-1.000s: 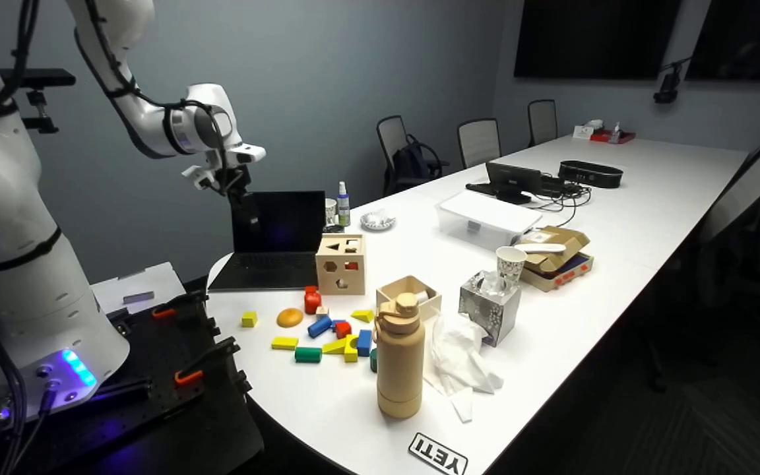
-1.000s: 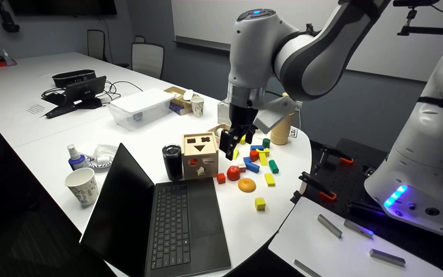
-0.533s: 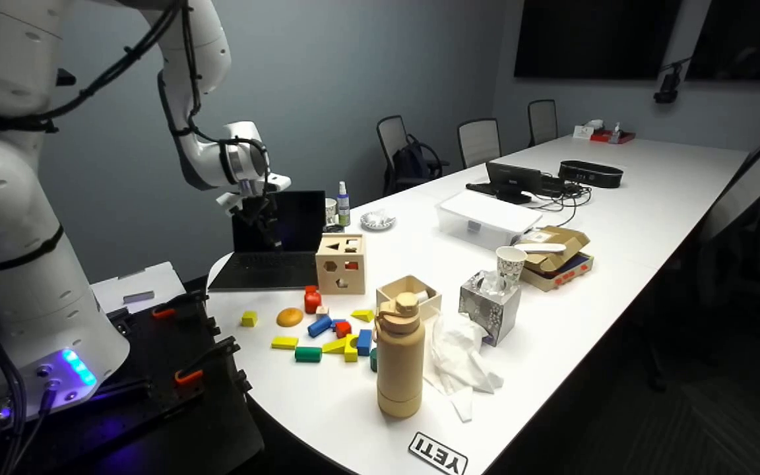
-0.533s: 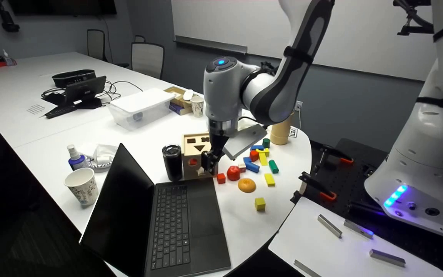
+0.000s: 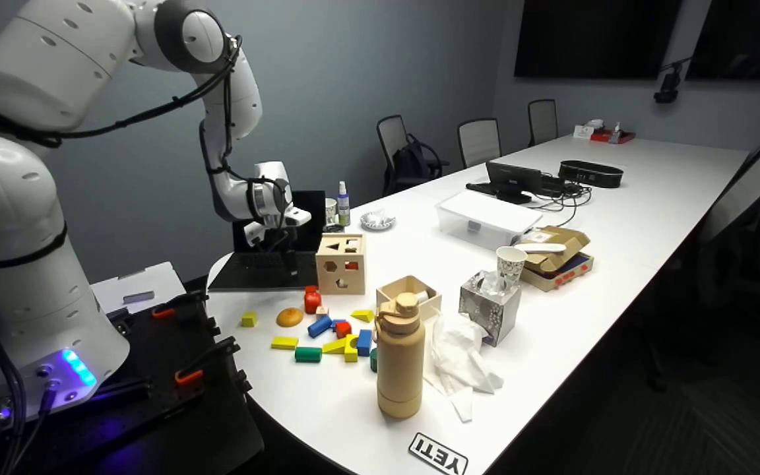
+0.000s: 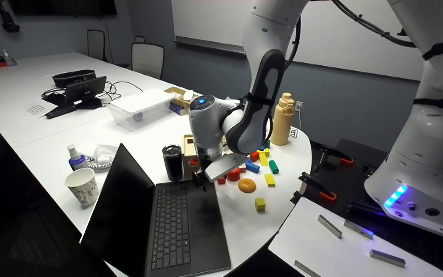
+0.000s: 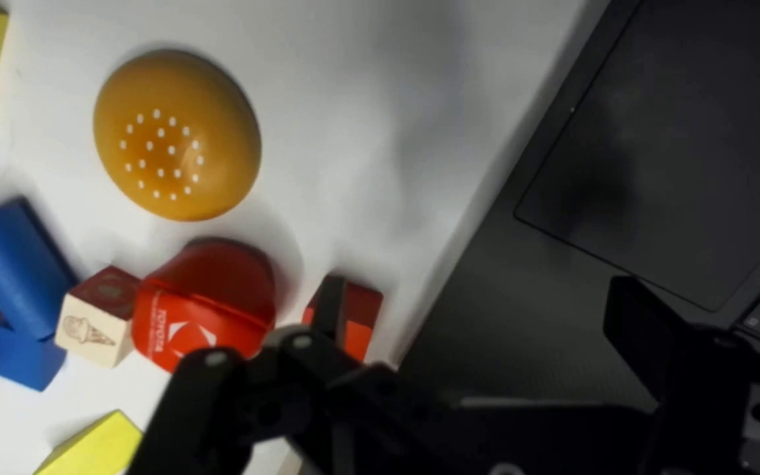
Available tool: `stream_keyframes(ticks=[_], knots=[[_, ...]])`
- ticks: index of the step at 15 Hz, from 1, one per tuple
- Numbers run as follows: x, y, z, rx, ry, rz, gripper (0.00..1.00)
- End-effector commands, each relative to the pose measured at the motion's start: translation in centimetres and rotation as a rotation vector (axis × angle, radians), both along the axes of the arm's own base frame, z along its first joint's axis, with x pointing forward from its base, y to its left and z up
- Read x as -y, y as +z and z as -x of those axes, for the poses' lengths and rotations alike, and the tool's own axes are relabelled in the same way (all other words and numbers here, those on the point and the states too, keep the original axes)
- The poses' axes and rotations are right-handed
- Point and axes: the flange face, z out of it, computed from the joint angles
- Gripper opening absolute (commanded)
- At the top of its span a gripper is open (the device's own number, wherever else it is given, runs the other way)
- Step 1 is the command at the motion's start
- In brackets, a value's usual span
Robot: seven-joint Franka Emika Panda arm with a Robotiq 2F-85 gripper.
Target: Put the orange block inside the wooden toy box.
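Hangs over one laptop [image 6: 169, 227] with one claw [image 7: 477, 297] parted wide. Has one domed orange block [image 7: 177, 135], dotted white, lying on the table [image 5: 314, 396] near one wooden toy box [image 5: 341, 272], outside it. Adds up, in an exterior view, to five yellow blocks [image 5: 284, 343], two green blocks [image 5: 308, 355], two paper cups [image 5: 510, 264] and one tan bottle [image 5: 400, 363].

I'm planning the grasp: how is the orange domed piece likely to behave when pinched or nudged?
The orange domed piece could slip from a pinch: its rounded surface looks smooth and shiny. It will probably slide rather than roll, since it rests dome-up. It seems stiff, judging by its undented curve.
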Motion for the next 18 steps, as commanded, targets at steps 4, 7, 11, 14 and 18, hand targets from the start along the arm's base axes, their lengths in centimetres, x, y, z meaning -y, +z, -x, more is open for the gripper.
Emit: stream_keyframes(ticks=[4,7,11,14,18], knots=[[-0.7,-0.9,1.8,0.027,-0.11,0.064,1.0],[-0.7,-1.3,3.2,0.034,-0.152,0.101,1.0],[0.2,-1.9,3.4,0.064,-0.206,0.125,1.0],[1.3,-1.8,2.4,0.099,-0.226,0.127,1.0],[2.9,-2.0,0.9,0.139,-0.249,0.111,1.0]])
